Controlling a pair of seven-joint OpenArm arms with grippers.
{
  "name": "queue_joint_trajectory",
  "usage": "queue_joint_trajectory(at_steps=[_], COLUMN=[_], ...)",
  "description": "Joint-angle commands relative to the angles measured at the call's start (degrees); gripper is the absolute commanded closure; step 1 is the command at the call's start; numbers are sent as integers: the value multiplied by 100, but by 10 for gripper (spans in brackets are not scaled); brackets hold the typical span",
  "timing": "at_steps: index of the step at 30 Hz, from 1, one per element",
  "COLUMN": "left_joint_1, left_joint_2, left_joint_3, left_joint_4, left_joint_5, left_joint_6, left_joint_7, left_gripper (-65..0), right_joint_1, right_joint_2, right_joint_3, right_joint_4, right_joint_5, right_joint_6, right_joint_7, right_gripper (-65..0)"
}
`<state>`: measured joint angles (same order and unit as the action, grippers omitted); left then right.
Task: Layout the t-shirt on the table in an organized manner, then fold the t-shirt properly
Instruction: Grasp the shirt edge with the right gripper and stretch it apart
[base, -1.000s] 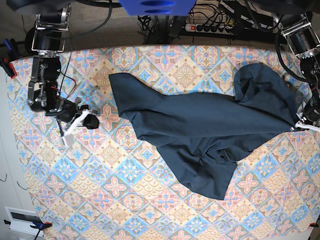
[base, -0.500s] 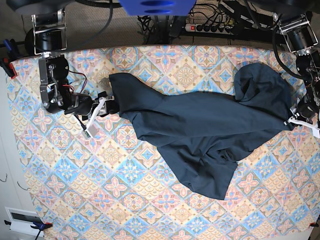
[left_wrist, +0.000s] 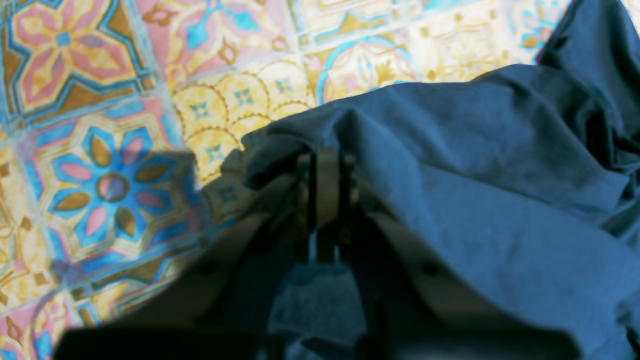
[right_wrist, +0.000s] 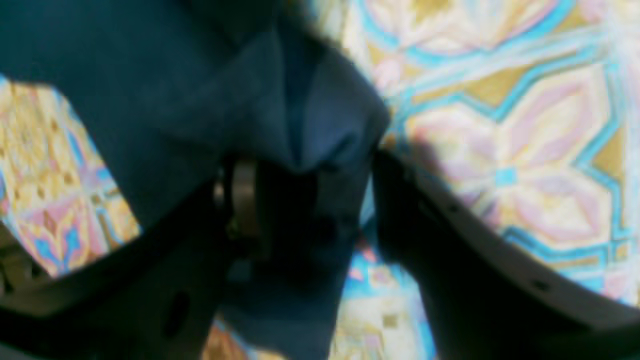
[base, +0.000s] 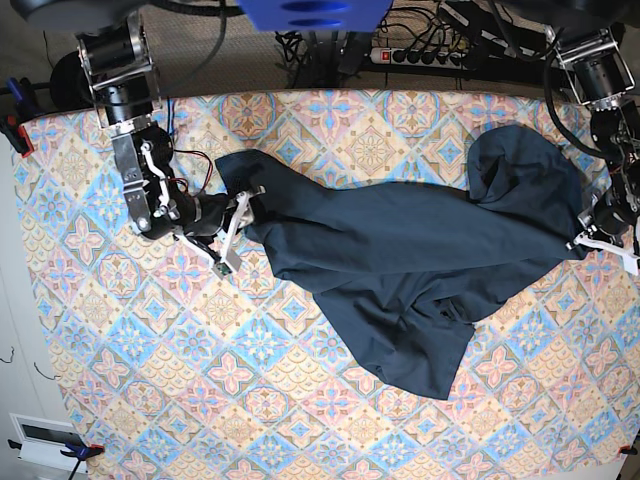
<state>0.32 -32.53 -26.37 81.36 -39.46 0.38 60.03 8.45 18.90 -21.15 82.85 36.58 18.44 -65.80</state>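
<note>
— Two arms, one garment. Starting at the left of the surface (base: 250, 400): right arm (base: 140, 175) reaching in sideways, right jaws spread wide around the left tip of the t-shirt (base: 400, 250), straddling a fold of cloth without pinching it.
— Cloth inside the gap, then?
— Yes, going by the right wrist view: a navy peak tucked between the fingers (right_wrist: 450, 235). Too blurred to tell whether touching either one.
— Lie of the garment?
— Long axis running left to right across the far half of the surface. Crumpled, with a broad flap trailing toward the near side at the middle and a bunched hump at the far right. Plain dark navy, soft, matte; no label showing.
— And on the right?
— Left arm (base: 610, 110) raised at the right edge, left jaws clamped tight on a pinch of fabric, cloth draped over them.
— Deciding relation?
— Probably the left tip sitting squarely between the open right jaws. Closing there and pulling apart along that long axis likely to spread it flat.
</note>
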Motion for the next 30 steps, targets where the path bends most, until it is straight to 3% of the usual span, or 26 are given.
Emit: queue_joint_trajectory(at_steps=[1, 7, 9, 12, 13, 18, 22, 28, 30], left_joint_1=[-80, -80, -80, -80, -80, -80, 34, 69, 69], left_joint_2=[-153, -153, -153, -153, -153, -153, -144, -188, -188], left_joint_3=[-40, -40, -40, -40, -40, -40, -22, 505, 663], left_joint_4=[88, 88, 88, 88, 88, 88, 106, 114, 123], left_joint_5=[-67, -67, -67, -67, -67, -67, -76, -93, -93], left_joint_6=[-16, -16, -16, -16, -16, -16, -25, -34, -34], left_joint_7=[-82, -82, -82, -82, -82, -82, -73, -73, -73], left_gripper=[0, 0, 0, 0, 0, 0, 0, 0, -56], right_joint_1=[83, 83, 65, 65, 65, -190, -454, -410, -410], right_joint_2=[67, 67, 67, 58, 84, 102, 119, 383, 409], right_joint_3=[-44, -466, -474, -448, -404, 748, 1794, 2585, 2770], right_joint_4=[62, 106, 106, 115, 133, 748, 1223, 1363, 1302], right_joint_5=[57, 57, 65, 118, 206, 663, 681, 681, 681], right_joint_6=[16, 16, 16, 16, 16, 16, 16, 16, 16], right_joint_7=[-9, -18, -9, 0, 0, 97, 70, -53, -53], right_gripper=[-296, -277, -210, -28, 0, -5, -6, -6, -6])
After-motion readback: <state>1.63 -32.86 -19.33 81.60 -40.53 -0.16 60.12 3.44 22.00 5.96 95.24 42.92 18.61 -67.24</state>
